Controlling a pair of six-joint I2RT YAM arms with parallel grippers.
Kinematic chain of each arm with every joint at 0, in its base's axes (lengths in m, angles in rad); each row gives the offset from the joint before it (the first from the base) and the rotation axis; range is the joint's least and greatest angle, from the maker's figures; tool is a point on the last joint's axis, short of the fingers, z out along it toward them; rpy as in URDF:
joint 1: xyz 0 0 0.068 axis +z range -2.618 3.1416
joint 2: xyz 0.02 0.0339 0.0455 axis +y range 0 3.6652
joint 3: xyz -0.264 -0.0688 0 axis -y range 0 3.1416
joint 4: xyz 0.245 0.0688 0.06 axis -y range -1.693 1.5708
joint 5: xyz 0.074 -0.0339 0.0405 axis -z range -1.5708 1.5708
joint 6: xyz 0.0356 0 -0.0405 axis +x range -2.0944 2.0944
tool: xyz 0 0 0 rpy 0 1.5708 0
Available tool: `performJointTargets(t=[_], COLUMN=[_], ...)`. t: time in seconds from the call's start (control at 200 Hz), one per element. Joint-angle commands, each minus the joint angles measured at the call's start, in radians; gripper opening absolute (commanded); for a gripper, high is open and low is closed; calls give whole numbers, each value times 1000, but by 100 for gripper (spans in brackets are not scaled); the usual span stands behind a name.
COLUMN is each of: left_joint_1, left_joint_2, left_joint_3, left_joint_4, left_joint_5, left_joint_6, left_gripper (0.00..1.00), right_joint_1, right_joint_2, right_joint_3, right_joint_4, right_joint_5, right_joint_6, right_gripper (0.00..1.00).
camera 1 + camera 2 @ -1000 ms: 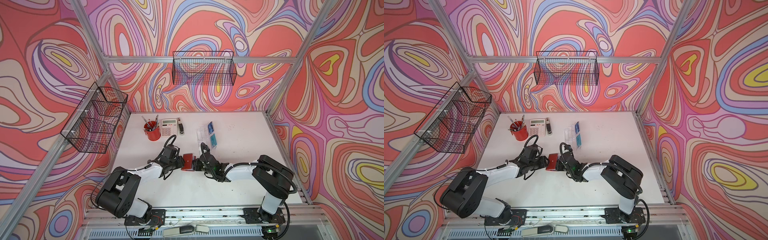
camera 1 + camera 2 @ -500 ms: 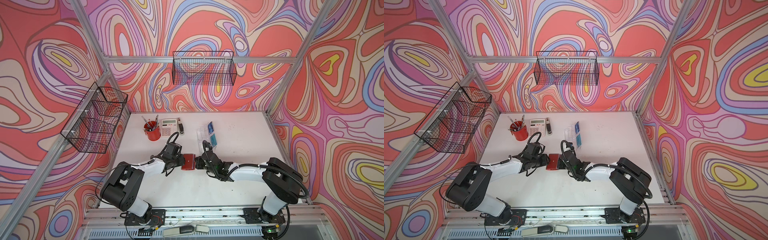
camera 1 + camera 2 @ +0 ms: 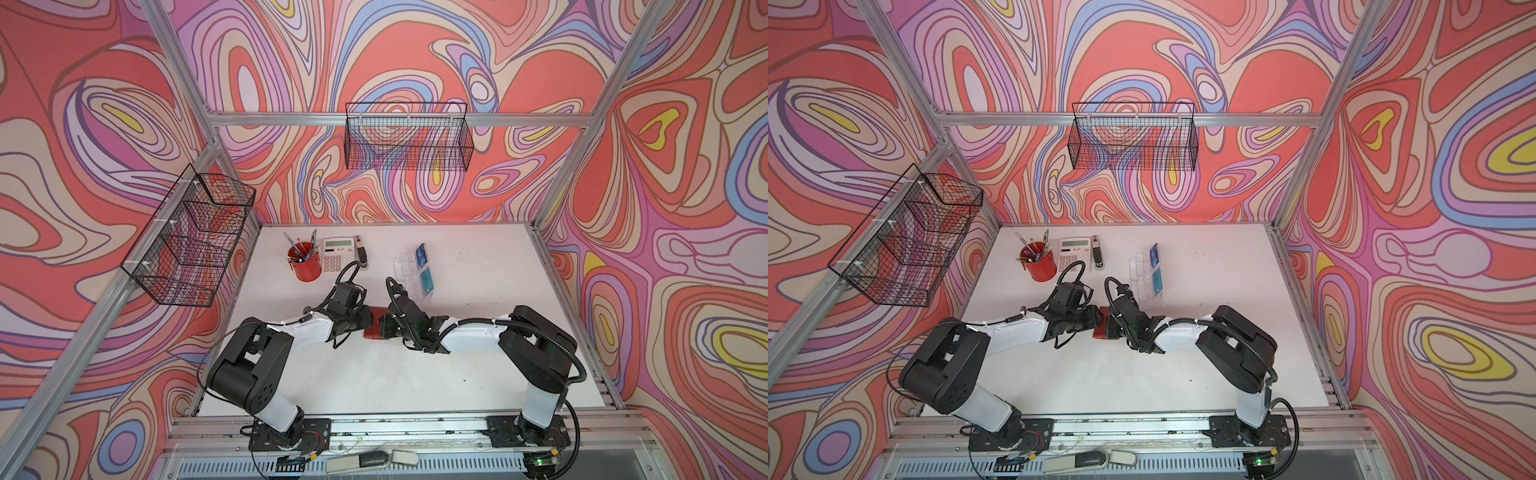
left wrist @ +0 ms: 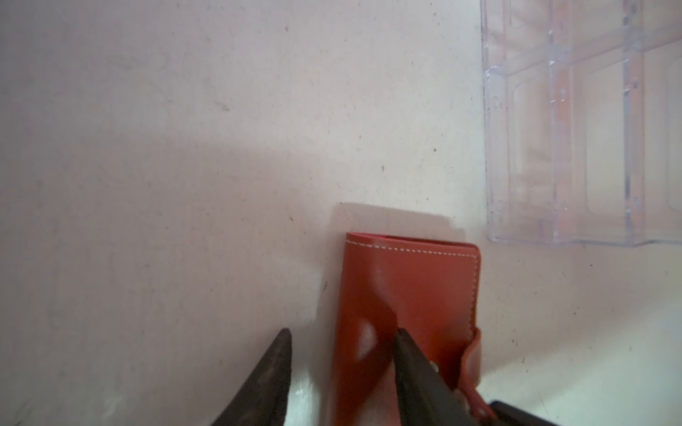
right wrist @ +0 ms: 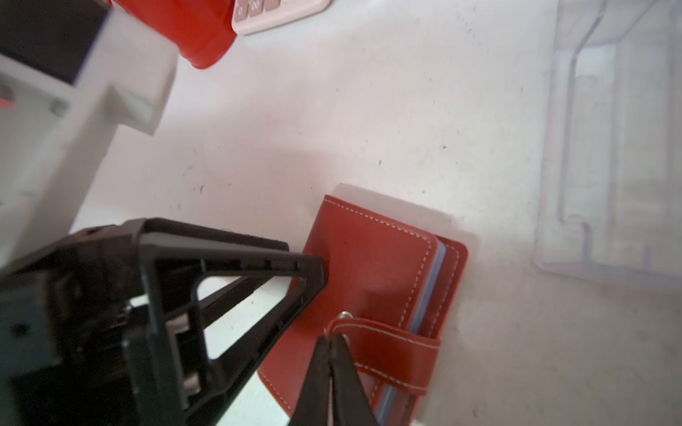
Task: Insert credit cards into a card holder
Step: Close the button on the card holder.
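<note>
Now, step: unsnapping closed card holder (image 5: 369, 265), flat on table (image 5: 369, 110)
Left jaws: partly open, one finger on cover
Right jaws: shut at snap tab (image 5: 391, 346)
Next: lift tab free, gently

Observed: card holder (image 5: 369, 273) — red, white dashed stitching at edges. Pen cup (image 3: 308, 268) red. Credit cards (image 3: 422, 254) blue, teal. Table (image 3: 478, 291) white, speckled. Walls (image 3: 415, 62) — coral, lilac, blue, yellow swirls.
</note>
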Motion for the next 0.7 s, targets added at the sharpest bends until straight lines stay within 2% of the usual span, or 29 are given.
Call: performJointTargets(t=[0.0,0.696], left_joint_1=[-7,-6], left_joint_2=[44,51], left_joint_3=[-15,-9], left_joint_4=[-77,-83], left_joint_5=[6,1], left_joint_6=[12,17], left_gripper=[47,47], right_joint_1=[6,2], right_joint_2=[28,60], right_joint_3=[40,86], right_joint_4=[-30,-38], right_joint_5=[-26,-24], right_joint_6=[-23,-27], right_gripper=[0,0])
